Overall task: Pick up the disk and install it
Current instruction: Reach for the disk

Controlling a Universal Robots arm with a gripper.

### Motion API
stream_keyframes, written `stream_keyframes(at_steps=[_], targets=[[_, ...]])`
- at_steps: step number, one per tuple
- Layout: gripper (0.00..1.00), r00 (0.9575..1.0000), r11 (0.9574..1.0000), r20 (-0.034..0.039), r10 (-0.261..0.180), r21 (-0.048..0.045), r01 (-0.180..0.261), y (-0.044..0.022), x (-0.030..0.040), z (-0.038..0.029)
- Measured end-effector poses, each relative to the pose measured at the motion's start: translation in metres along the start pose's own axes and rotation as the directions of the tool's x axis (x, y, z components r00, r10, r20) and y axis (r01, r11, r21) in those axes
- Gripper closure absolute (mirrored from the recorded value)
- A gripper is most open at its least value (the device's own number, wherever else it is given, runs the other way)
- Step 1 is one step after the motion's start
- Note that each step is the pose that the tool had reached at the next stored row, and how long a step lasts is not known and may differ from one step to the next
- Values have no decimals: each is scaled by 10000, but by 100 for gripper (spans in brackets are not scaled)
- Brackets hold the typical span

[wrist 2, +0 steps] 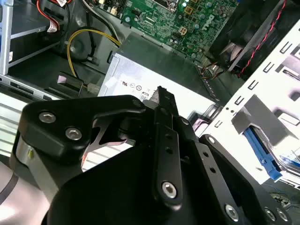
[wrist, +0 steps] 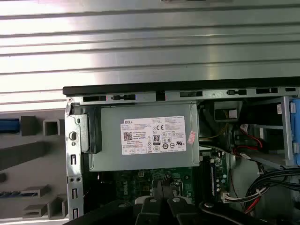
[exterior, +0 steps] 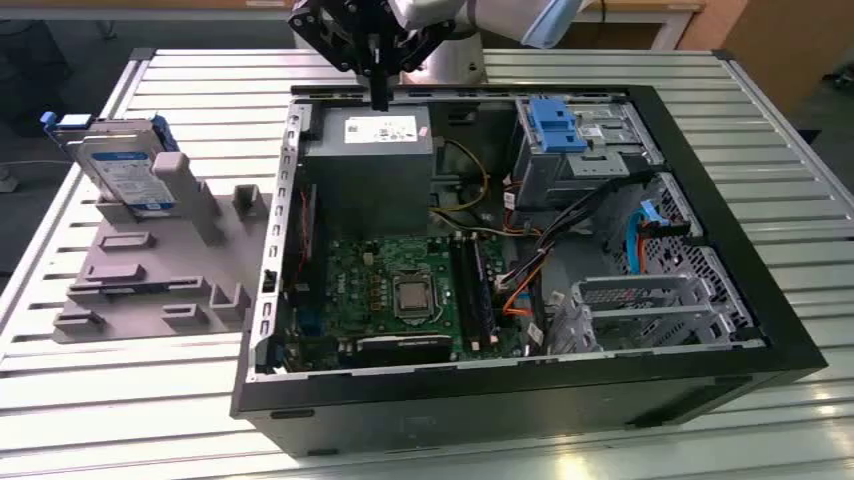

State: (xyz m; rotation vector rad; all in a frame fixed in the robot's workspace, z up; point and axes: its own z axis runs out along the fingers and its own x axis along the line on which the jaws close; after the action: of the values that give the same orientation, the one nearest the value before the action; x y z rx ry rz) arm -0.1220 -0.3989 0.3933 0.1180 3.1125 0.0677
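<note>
I'm holding the gripper [exterior: 380, 100] above the far rim of the open computer case [exterior: 787, 350], and its fingers are sitting pressed together with nothing between them. Directly beneath the fingertips, in the first wrist view, I'm seeing the grey power supply box [wrist: 145, 136] with its white sticker, lying inside the case. The green motherboard [exterior: 387, 290] is lying just beyond that box from the tool. The disk [exterior: 123, 170] is standing well off to one side of the gripper, outside the case toward the exterior view's left. It is leaning nearly upright in a slot of the grey fixture [exterior: 147, 290] on the slatted metal table [exterior: 200, 70]. Its label is facing the exterior camera, and blue rails are showing along its edges. A bare blue bracket [exterior: 554, 125] is sitting in the drive bay on the gripper's other side, inside the case.
</note>
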Motion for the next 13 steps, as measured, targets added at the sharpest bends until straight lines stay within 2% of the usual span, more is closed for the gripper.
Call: stream_keyframes(at_steps=[13], targets=[[89, 10000, 10000, 0, 0, 1, 0, 0, 5, 0]])
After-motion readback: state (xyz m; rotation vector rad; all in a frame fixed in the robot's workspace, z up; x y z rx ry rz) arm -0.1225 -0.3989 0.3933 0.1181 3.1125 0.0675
